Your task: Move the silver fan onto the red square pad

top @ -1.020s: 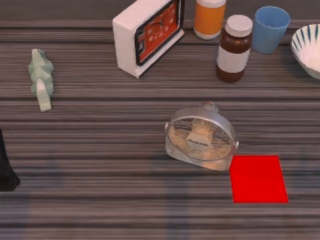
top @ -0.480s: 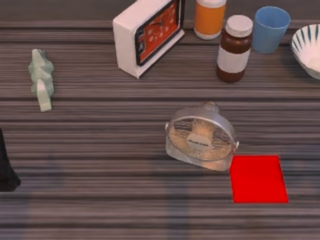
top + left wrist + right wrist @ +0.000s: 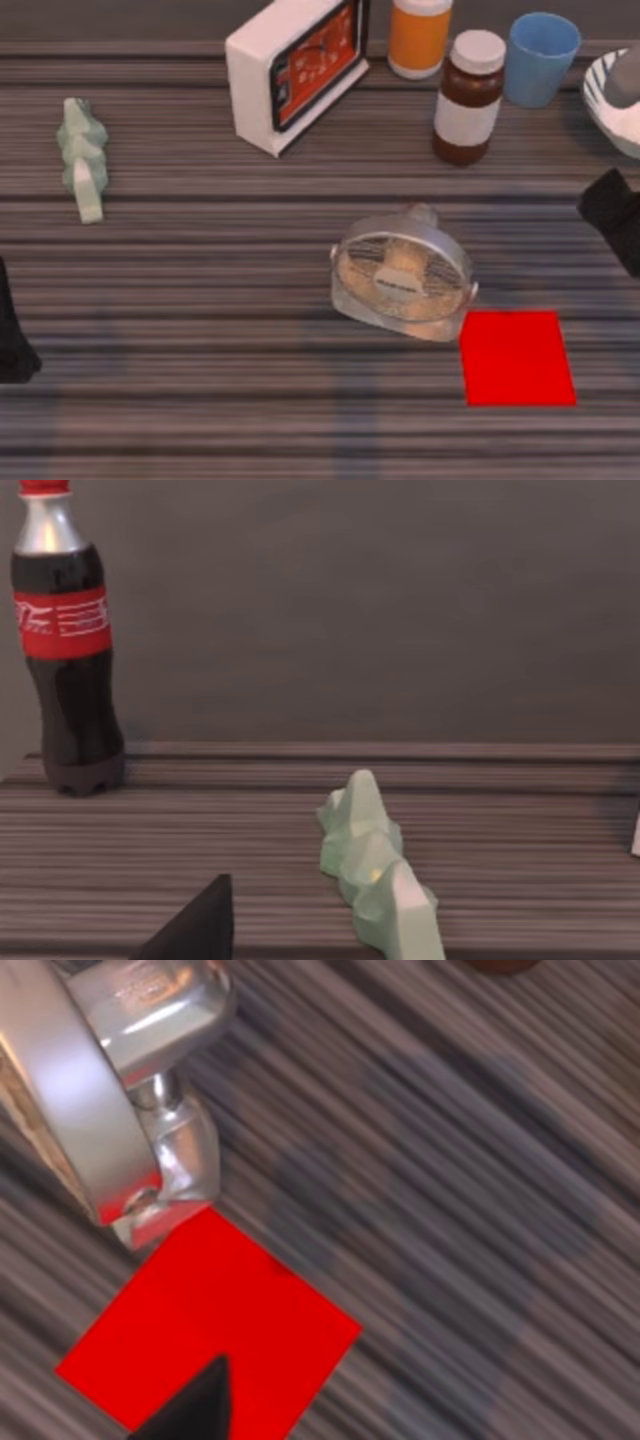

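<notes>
We see soft, even light in all three views, with no bright glare spots. Big blurry grey shadows lie on the striped table (image 3: 200, 300), and one more shows beside the red square pad (image 3: 215, 1335) in the right wrist view. The silver fan (image 3: 402, 276) shines a little on its rim. Everything looks a bit fuzzy, mostly the table stripes.

Rendered tabletop bench, not a real room. Striped dark table (image 3: 200, 300), flat grey backdrop. Household clutter along frame's top: clock (image 3: 295, 70), orange bottle (image 3: 420, 35), brown jar (image 3: 468, 95), blue cup (image 3: 541, 58), bowl (image 3: 612, 100). Cola bottle (image 3: 62, 650) in left wrist view.
</notes>
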`<state>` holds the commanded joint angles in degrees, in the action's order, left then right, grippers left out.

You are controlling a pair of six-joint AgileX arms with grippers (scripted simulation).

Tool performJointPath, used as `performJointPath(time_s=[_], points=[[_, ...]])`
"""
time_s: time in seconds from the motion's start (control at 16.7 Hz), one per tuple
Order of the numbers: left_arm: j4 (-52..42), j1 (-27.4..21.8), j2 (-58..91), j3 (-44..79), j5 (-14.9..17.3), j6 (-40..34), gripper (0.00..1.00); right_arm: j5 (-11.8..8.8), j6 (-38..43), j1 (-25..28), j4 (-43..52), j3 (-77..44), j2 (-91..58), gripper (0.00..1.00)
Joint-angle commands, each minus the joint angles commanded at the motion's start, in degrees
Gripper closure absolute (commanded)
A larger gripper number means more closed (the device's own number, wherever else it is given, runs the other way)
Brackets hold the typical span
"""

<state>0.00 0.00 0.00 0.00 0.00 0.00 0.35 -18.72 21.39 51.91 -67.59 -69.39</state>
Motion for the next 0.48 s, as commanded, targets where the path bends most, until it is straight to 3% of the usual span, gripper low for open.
performJointPath(time_s=[0.48], points=[[0.0, 0.0, 0.0, 0.0, 0.0, 0.0, 0.0, -0.05, -10.55, 12.49, 29.2, -43.63, -43.5, 0.0]])
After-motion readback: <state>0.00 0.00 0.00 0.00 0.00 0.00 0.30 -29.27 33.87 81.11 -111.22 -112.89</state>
